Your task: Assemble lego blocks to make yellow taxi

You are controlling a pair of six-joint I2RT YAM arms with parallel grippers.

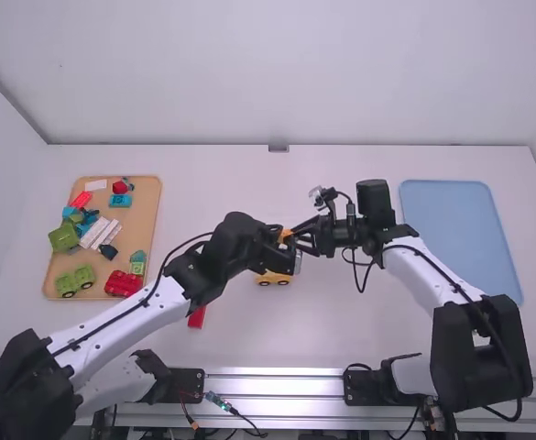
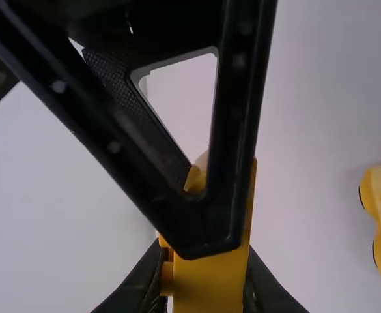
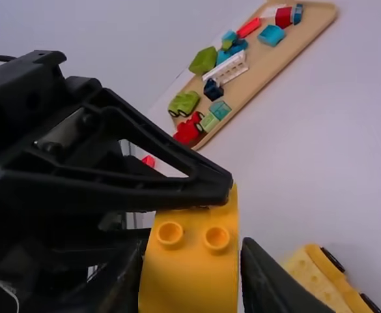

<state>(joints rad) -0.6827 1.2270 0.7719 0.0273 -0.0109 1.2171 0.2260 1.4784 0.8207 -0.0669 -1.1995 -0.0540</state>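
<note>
Left claw [image 2: 206, 282] and right claw [image 3: 190, 274] are both pinching the same chunky yellow plastic block w/ round studs [image 3: 189, 264], held up off the white table [image 1: 341, 335] near the middle; low yellow wheeled base, plastic w/ black wheels [image 1: 273, 278], sits on the tbl just to the near side. Prob. a handover or a regrip b/c the block needs turning. To do it well: steady both arms, make sure the receiving claw has a firm, square grip, then let the other one go slowly & back it straight out, no twist. Keep studs & underside free of fingers if poss., else it won't seat. Main risk: both pulling at once, block tilts or drops onto the base
</note>
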